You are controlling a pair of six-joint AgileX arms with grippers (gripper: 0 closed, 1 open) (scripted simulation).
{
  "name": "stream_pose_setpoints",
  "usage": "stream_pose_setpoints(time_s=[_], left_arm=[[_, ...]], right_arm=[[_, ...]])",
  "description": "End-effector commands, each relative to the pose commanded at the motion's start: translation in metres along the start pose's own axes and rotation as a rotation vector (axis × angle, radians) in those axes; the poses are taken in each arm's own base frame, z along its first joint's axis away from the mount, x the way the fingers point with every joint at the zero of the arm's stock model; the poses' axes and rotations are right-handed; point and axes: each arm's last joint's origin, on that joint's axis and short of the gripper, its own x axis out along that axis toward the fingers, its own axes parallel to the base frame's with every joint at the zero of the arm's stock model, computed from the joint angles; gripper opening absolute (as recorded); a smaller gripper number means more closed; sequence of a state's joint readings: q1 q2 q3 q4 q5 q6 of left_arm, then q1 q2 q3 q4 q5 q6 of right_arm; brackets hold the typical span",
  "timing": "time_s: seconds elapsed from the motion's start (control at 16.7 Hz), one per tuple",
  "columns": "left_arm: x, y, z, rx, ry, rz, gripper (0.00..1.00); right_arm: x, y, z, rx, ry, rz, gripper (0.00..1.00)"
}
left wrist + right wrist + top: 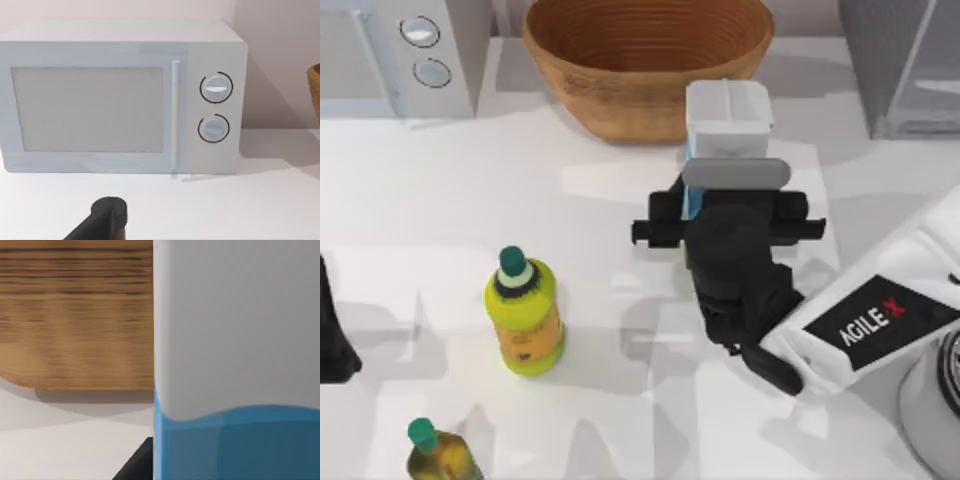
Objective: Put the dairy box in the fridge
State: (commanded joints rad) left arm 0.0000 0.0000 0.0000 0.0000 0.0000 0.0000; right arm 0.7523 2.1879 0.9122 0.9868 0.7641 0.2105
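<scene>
Dairy box (728,118) upright just in front of wicker basket (648,55), fridge (905,60) at far right corner. Right gripper (732,190) pressed up against carton's near side; whether clamped or merely close, cannot tell. Could tip carton into basket if pushed forward off-centre, or clip fridge door on swing. Left arm (335,335) parked at left edge.

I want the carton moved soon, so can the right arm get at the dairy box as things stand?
Probably yes. The right hand is already right at the dairy box, which stands upright in front of the basket, and nothing lies between them. Whether its grip has closed cannot be told.
</scene>
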Motion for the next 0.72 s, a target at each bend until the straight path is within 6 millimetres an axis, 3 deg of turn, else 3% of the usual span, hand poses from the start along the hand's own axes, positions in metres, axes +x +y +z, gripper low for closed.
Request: stream_pose_setpoints(time_s=[0.42,0.72], left_arm=[[0.000,0.000,0.000,0.000,0.000,0.000,1.00],[0.000,0.000,0.000,0.000,0.000,0.000,1.00]], right_arm=[[-0.001,0.001,0.001,0.002,-0.001,0.003,0.00],[-0.004,0.007,0.043,0.003,-0.004,0.009,0.00]])
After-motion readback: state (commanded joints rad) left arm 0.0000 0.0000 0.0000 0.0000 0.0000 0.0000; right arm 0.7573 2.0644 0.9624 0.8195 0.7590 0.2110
